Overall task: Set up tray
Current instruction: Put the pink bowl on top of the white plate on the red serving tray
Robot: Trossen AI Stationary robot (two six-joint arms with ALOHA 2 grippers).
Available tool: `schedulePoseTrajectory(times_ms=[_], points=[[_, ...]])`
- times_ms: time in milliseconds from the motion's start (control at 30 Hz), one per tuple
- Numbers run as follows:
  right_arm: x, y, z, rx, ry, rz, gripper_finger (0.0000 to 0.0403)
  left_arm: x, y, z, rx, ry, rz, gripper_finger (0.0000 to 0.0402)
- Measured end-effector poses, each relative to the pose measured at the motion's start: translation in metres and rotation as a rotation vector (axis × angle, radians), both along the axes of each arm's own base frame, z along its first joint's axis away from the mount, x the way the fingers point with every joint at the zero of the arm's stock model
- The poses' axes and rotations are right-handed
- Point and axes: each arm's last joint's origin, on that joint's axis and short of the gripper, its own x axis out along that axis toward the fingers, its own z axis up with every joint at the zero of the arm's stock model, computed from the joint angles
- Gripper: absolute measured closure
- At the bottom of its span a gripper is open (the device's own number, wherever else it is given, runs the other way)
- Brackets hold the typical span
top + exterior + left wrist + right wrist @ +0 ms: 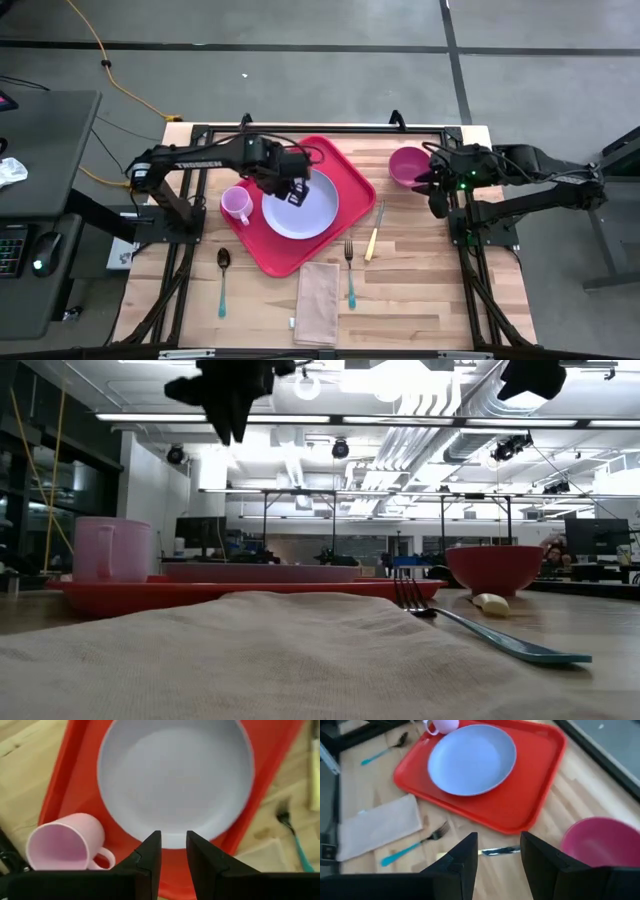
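Observation:
The red tray lies slantwise on the table's middle. The round lavender plate and the pink mug stand on it, the mug by the tray's left side. My left gripper hovers above the plate's far-left part, raised clear of it, its fingers a narrow gap apart and holding nothing. My right gripper hangs open and empty just to the right of the magenta bowl, which stands on the table to the right of the tray.
A knife with a yellow handle lies to the right of the tray. A teal-handled fork and a beige napkin lie near the front edge, and a teal-handled spoon lies at the front left. Bare wood shows at the front right.

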Motion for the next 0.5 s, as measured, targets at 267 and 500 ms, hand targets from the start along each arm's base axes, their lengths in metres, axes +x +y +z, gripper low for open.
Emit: schedulePoseTrajectory(times_ms=[267,500], points=[[-0.01,-0.005,-0.004,-0.152,0.094,-0.105,0.0277,-0.003,-0.036,0.018,0.105,-0.074,-0.057,0.0284],[-0.017,-0.007,-0.017,-0.203,0.053,-0.174,0.0277,-0.024,-0.069,0.039,0.164,-0.198,-0.061,0.0284]])
